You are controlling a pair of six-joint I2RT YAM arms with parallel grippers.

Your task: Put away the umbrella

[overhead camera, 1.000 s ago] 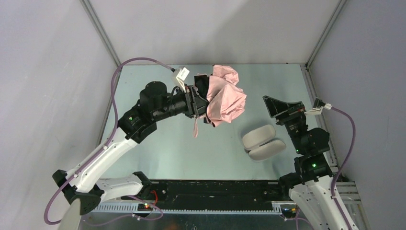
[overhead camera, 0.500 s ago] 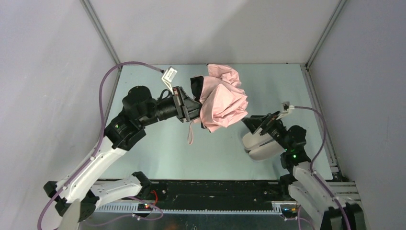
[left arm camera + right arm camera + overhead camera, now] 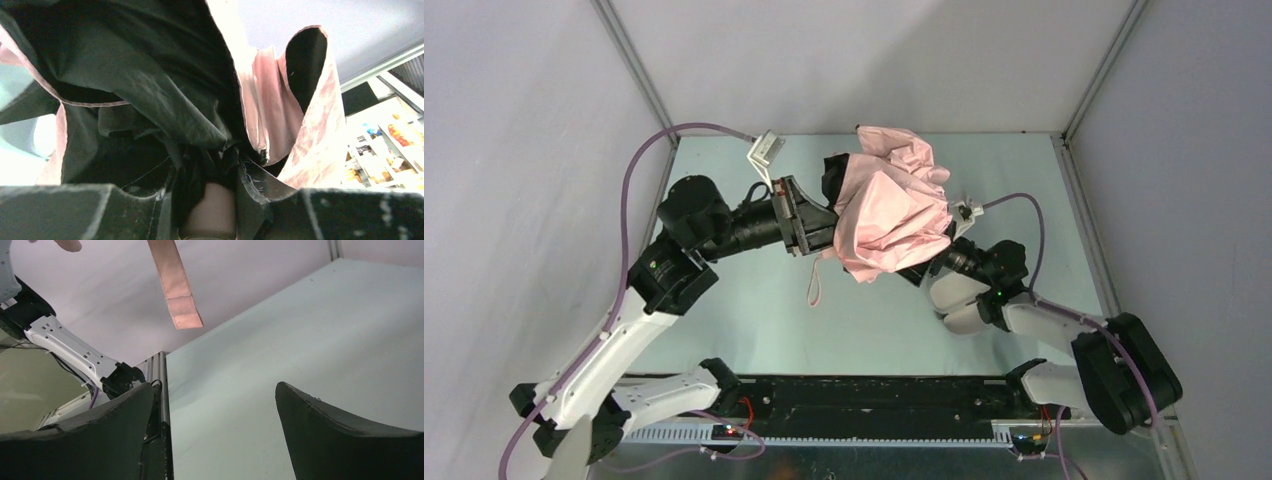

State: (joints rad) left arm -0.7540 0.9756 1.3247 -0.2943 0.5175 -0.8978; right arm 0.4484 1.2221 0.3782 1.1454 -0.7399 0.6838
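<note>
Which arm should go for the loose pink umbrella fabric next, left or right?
Probably the right. The left gripper is shut on the umbrella at its handle, holding it up. The right gripper is open, empty, and close beside the hanging fabric.

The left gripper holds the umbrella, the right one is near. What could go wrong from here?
The umbrella fabric hangs loose and unwrapped; the open right gripper, beneath it, may pinch cloth instead of the strap.
The right arm is close to the case and might push it.
The left gripper grips only the handle; a pull could twist it loose.
</note>
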